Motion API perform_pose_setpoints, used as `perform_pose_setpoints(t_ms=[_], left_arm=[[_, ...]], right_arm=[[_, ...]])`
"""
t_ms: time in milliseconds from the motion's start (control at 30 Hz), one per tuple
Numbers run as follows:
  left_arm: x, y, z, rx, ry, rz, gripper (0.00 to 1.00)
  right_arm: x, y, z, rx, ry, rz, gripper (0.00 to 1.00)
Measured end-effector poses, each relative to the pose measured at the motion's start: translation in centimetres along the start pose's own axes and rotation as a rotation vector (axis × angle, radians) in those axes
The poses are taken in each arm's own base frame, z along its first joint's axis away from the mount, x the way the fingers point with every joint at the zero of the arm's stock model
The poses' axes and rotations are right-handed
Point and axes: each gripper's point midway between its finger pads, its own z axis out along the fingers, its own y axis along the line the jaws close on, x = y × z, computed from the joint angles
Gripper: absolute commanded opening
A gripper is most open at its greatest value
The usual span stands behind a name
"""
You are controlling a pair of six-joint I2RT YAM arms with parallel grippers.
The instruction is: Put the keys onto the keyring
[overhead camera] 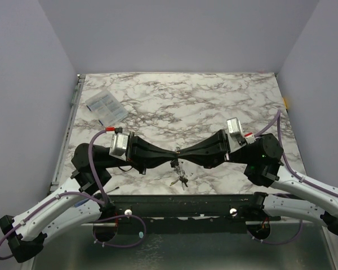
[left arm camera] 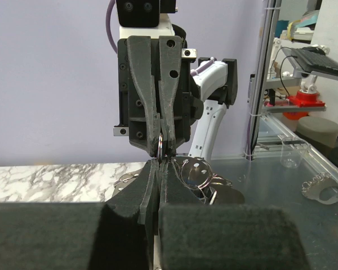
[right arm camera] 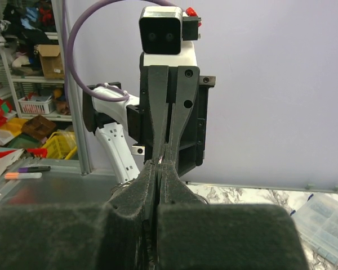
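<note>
My left gripper [overhead camera: 170,153] and right gripper [overhead camera: 183,152] meet tip to tip above the table's near edge. Both are shut on a thin metal keyring [left arm camera: 159,145], which shows edge-on between the tips in the left wrist view. In the right wrist view only a glint of the keyring [right arm camera: 160,161] shows at my right gripper [right arm camera: 159,164]. A small bunch of keys [overhead camera: 179,179] hangs or lies just below the tips. In the left wrist view the keys [left arm camera: 200,173] appear as round metal heads with wire loops, right of my left gripper [left arm camera: 160,160]. They are silver-grey.
A clear plastic packet [overhead camera: 106,107] lies at the back left of the marble table [overhead camera: 214,101]; it also shows at the lower right of the right wrist view [right arm camera: 327,216]. A metal rail [overhead camera: 180,198] runs along the near edge.
</note>
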Motion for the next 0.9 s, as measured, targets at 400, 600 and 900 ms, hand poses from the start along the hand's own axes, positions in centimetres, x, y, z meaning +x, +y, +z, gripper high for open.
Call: perform_pose_setpoints(t_ms=[400,600,900], left_arm=[[0.1,0.6,0.2,-0.030,-0.006,-0.020,0.00],[1.2,1.3,0.0,-0.063,0.031,-0.030,0.00],[3.3,2.6,-0.6,-0.138,0.105,-0.053,0.00]], right_arm=[[-0.1,0.0,-0.4,0.020,0.010,0.014,0.07],[0.7,-0.3,-0.8,0.048,0.050,0.027,0.29],[-0.3,-0.3,-1.1,0.062,0.074,0.007,0.47]])
